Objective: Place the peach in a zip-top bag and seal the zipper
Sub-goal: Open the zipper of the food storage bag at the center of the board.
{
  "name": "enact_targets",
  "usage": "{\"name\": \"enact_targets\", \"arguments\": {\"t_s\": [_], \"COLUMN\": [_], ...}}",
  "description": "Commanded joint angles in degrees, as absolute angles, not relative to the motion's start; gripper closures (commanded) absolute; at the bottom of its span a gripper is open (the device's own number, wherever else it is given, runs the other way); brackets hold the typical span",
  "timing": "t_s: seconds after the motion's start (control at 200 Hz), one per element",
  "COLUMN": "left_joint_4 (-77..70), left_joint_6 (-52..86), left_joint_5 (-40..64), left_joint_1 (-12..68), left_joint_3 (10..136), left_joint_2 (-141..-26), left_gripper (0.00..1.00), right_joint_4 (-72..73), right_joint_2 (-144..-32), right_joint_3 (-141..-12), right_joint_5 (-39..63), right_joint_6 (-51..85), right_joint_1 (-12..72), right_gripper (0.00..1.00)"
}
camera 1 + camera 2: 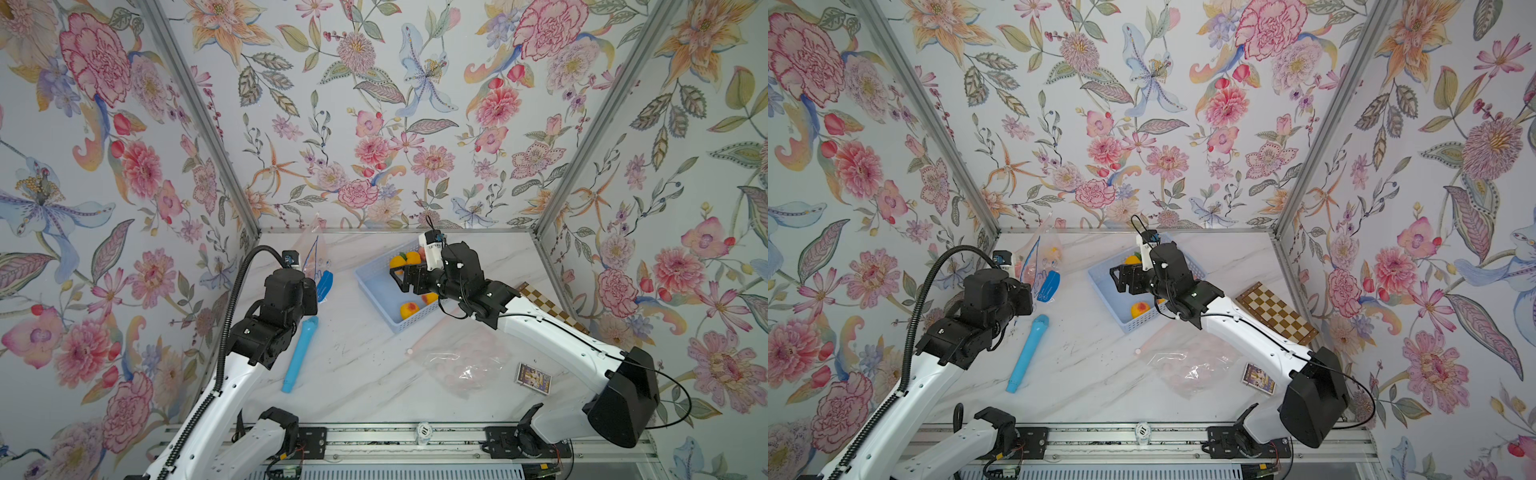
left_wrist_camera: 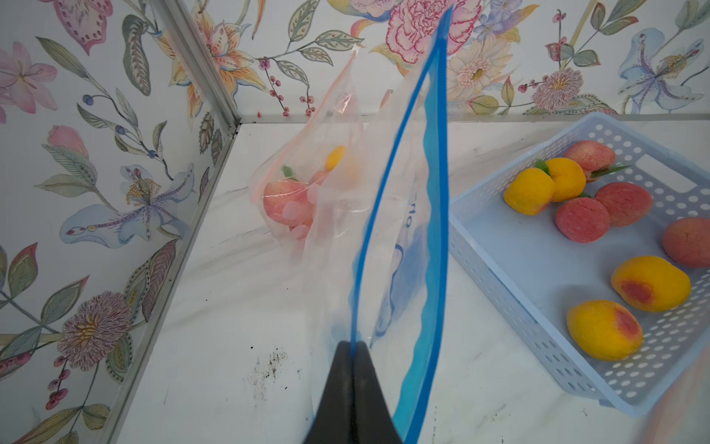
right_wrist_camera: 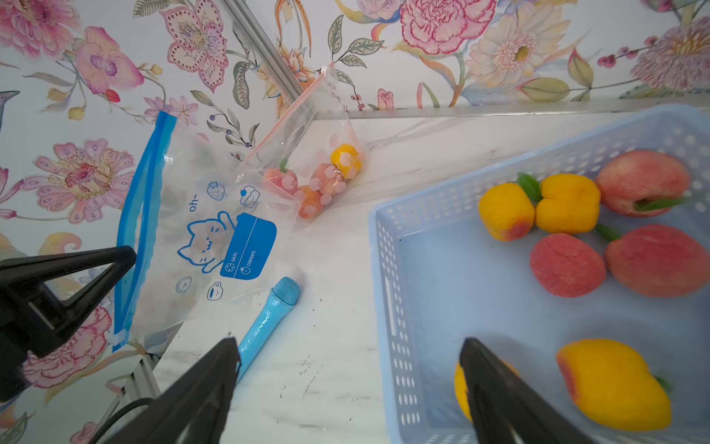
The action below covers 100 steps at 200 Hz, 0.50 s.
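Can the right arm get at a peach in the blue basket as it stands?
Probably yes. The right arm hangs over the open-topped basket, jaws wide apart, with a yellow peach just beyond them and nothing covering it.

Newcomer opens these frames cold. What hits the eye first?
First the loud floral wallpaper on all three walls around the white marble table. Then the pale blue perforated plastic basket of yellow and pink peaches toward the back, with the right gripper open above it. To its left, the left gripper pinches a clear zip-top bag with a blue zipper strip and cat print, holding it up.
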<state>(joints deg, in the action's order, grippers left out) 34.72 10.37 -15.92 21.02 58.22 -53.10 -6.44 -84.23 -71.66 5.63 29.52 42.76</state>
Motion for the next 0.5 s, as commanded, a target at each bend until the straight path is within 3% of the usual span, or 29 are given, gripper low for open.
{"name": "enact_targets", "arguments": {"t_s": [0.0,0.28,0.495], "left_joint_4": [33.2,24.3,18.7], "left_joint_6": [12.3,14.2,15.9], "left_joint_5": [-18.4,-8.0,-2.6], "left_joint_1": [21.3,21.3,21.3], "left_joint_3": [56.5,52.7,49.9], "left_joint_2": [-53.7,-57.5,-61.0], "left_gripper": [1.00,1.00,1.00], "right_joint_4": [-6.1,4.4,1.7], "right_joint_2": [-89.3,-100.5,-107.0], "right_joint_3": [-76.2,-84.3,-89.5], "right_joint_5": [6.6,19.1,20.4], "right_joint_6": [35.0,40.8,41.4], "right_joint_1": [44.5,46.4,47.0], "right_gripper": [0.11,0.14,0.18]}}
